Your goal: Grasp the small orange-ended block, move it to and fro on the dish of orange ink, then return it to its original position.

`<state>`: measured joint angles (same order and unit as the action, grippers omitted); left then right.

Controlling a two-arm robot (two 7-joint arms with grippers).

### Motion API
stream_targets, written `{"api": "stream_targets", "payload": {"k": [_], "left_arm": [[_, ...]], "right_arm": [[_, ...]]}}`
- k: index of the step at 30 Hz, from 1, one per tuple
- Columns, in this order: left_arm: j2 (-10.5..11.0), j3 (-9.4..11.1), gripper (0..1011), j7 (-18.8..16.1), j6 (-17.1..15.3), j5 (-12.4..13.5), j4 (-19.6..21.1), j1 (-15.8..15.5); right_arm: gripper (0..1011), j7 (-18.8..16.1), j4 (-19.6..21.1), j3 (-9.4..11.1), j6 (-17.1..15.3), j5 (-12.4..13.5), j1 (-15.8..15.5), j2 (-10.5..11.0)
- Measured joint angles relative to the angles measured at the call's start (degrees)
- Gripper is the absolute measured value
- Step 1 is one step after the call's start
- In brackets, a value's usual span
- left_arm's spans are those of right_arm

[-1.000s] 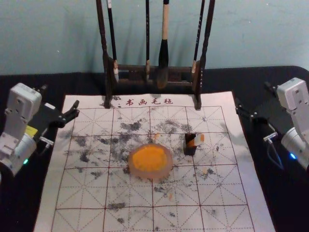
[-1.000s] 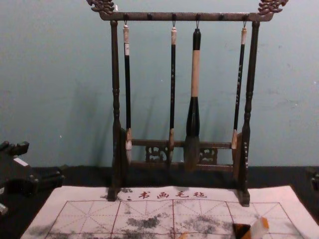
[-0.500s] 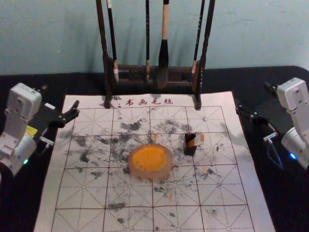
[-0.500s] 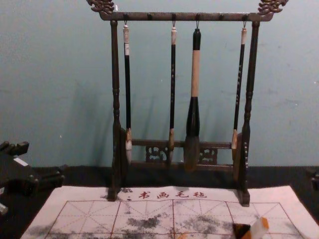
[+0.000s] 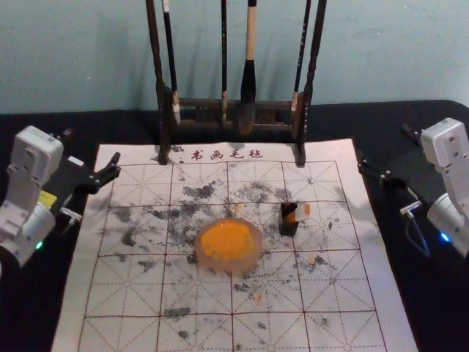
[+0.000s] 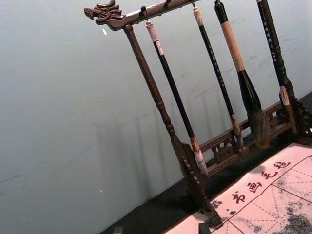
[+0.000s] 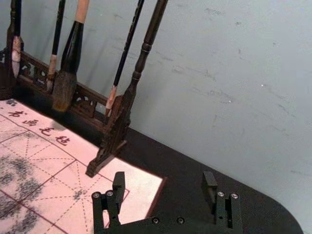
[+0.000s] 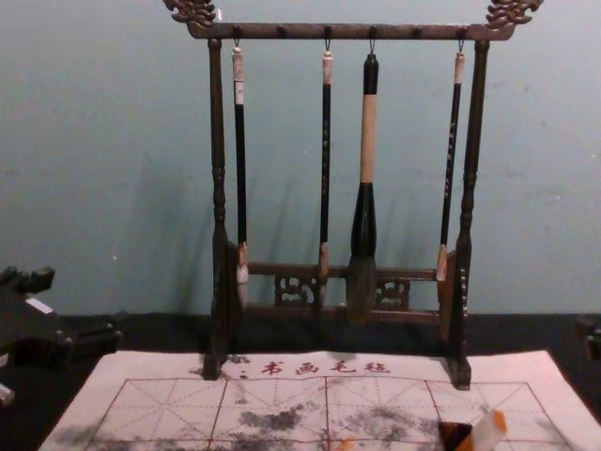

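The small white, orange-ended block is propped aslant against a small black block, presumably for easy grasping, near the round, pale-rimmed dish of orange ink. The left gripper and right gripper are held empty, wide open, probably awaiting the grasp.

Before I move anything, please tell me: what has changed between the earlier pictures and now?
Nothing visibly changed: nothing moved, and nothing was taken hold of or let go. The orange-ended block and dish of orange ink stay where they were. The left pincer and right pincer remain open, at the two sides of the mat.
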<state>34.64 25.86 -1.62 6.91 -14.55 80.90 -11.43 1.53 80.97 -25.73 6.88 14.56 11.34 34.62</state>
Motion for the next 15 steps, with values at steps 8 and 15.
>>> {"api": "stream_targets", "payload": {"k": [8, 15], "left_arm": [[0.0, 0.0, 1001, 0.0, 0.0, 0.0, 0.0, 0.0], [0.0, 0.0, 1001, 0.0, 0.0, 0.0, 0.0, 0.0]], "right_arm": [[1003, -2.38, 3.38, 1.81, -2.12, 2.22, -3.22, 0.61], [1003, -6.17, 9.88, 3.55, -7.52, 6.29, -8.9, 3.03]]}}
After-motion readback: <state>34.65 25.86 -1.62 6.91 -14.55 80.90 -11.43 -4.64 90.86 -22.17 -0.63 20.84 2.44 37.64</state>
